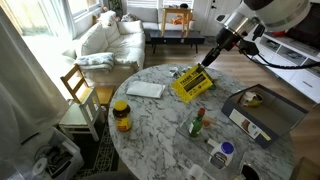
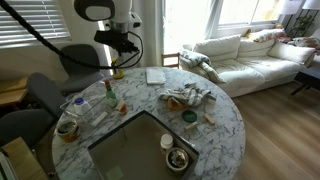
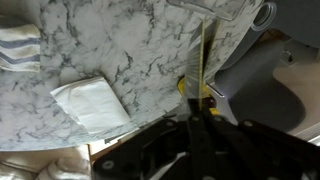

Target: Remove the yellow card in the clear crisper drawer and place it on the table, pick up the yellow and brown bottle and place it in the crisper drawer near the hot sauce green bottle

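Hanging clamped beneath the hand [image 1: 208, 62], the yellow card [image 1: 190, 84] tilts.

Card [image 3: 203, 62]: we see it edge-on in the wrist view, face hidden; its fine print is too small to read elsewhere. Gripper [image 3: 203, 120]: dark, blurred, cut off by the bottom edge. Clear bin [image 1: 207, 130]: we find its walls barely traceable. Striped cloth [image 3: 14, 48]: cropped at left.

White arm [image 1: 285, 8], black gripper [image 1: 211, 56] — dark cables [image 1: 285, 61]
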